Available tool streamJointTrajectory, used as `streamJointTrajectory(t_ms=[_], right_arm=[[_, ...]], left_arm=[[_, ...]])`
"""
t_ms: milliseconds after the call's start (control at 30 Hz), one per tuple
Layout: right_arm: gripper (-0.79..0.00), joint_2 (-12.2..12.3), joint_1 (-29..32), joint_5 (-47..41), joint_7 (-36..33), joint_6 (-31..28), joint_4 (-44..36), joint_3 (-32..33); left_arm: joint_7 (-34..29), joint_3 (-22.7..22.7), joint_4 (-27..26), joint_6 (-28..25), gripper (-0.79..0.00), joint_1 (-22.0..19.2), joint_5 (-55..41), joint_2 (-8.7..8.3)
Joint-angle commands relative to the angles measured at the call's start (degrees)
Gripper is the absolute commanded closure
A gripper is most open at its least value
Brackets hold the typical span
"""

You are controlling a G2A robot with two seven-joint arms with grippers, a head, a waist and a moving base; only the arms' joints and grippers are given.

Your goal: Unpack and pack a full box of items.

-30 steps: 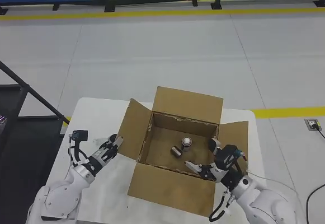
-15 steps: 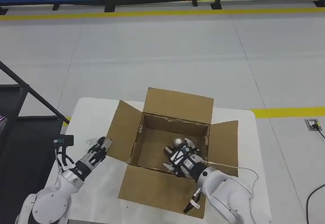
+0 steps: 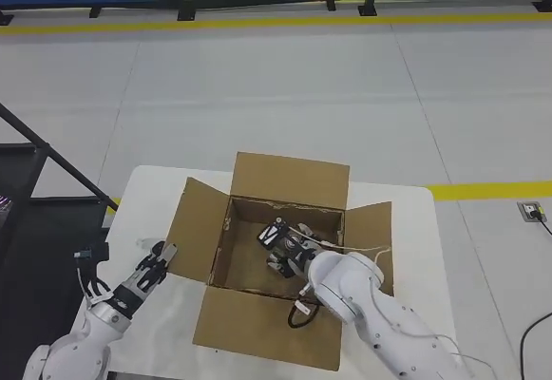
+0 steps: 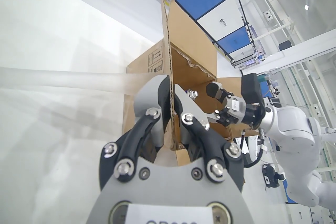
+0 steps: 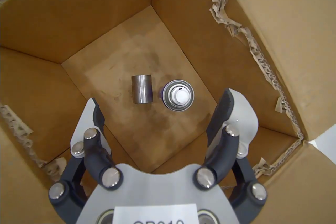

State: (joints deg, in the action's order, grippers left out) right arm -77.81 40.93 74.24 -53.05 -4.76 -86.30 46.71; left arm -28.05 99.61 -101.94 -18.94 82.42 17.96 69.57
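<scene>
Over the middle of the box floor hangs my right pincer (image 5: pixel 160 97), lowered past the rim of the cardboard box (image 3: pixel 266 328). Its jaws are spread wide and grip nothing. The dark, ribbed pads face each other across the gap.

Box floor, below that pincer:
- Metal cylinder (image 5: pixel 142 89): short, dull grey, lying on its side.
- Spray can (image 5: pixel 178 95): upright, white nozzle pointing up, no cap on it.
- The two sit just beside each other near the floor's centre, with a narrow gap between them. Both are well apart from the walls.
- Dark smudges mark the cardboard around them.

Box:
- It stands about mid-surface on the white table (image 3: pixel 161 195), with its flaps folded outward.
- Ragged, torn paper runs along the inner creases where the flaps meet the walls.

Left side of the box:
- My left pincer (image 4: pixel 172 101) is closed on the left flap (image 3: pixel 195 228), gripping it near the outer edge with one finger on each face of the cardboard.
- The flap slants up and outward from the box wall.
- My left arm lies over the table's left part, toward the front-left corner.
- From my left wrist, the can's top shows just past the flap, with my right pincer above it.
</scene>
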Motion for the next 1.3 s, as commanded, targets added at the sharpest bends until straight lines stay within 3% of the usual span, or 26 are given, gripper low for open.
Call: streamJointTrajectory(t_ms=[0, 33, 67, 233, 300, 367, 400, 567, 733, 800, 833, 1000, 1267], right_arm=[[-0.785, -0.66, -1.71, -0.30, -1.25, 0.73, 3.03, -0.93], [-0.785, -0.98, -2.30, -0.79, -1.50, 0.86, 4.15, -1.35], [-0.785, -1.27, -2.83, -1.26, -1.79, 0.89, 5.34, -1.69], [-0.785, -2.44, -4.71, -2.14, -1.16, 1.77, 9.66, -2.61], [-0.705, -2.81, -5.15, -2.45, -1.03, 1.88, 10.69, -2.83], [-0.453, -3.11, -5.44, -2.75, -0.99, 1.91, 11.55, -2.94], [-0.382, -3.25, -5.57, -2.71, -1.01, 1.91, 11.91, -3.01], [-0.274, -3.90, -6.19, -2.28, -1.55, 2.35, 13.52, -3.32], [-0.237, -4.60, -6.80, -1.28, -1.43, 3.61, 14.93, -3.66], [-0.025, -4.80, -6.84, -1.40, -0.91, 3.59, 14.89, -3.52], [0.000, -4.84, -6.72, -1.30, -0.73, 3.66, 14.53, -3.34], [0.000, -4.17, -3.86, 0.12, -0.92, 2.98, 8.58, -1.30], [0.000, -0.35, 10.56, 6.28, -0.84, 0.66, -18.32, 9.81]], left_arm=[[0.05, 0.03, 0.23, -0.24, -0.342, 0.18, -0.54, -0.08], [-0.10, 0.01, 0.37, -0.41, -0.730, 0.15, -0.75, -0.13], [-0.20, -0.06, 0.51, -0.51, -0.785, 0.10, -0.89, -0.17], [-0.11, -0.57, 0.68, -0.81, -0.785, -0.25, -1.53, -0.34], [0.14, -0.66, 0.56, -0.92, -0.785, -0.40, -1.61, -0.41], [0.30, -0.66, 0.40, -1.11, -0.785, -0.48, -1.68, -0.49], [0.48, -0.61, 0.29, -1.22, -0.785, -0.49, -1.71, -0.53], [1.00, -0.43, -0.36, -2.09, -0.785, -0.19, -2.36, -0.72], [1.50, -0.50, -1.05, -2.90, -0.785, 0.39, -2.45, -0.88], [1.67, -0.57, -1.29, -3.05, -0.785, 0.62, -2.36, -0.95], [1.75, -0.59, -1.38, -3.08, -0.785, 0.73, -2.32, -0.98], [1.84, 0.09, -1.05, -3.34, -0.785, 0.82, -2.50, -1.23], [2.74, 1.46, -1.07, -4.84, -0.785, 0.81, -4.37, -1.58]])
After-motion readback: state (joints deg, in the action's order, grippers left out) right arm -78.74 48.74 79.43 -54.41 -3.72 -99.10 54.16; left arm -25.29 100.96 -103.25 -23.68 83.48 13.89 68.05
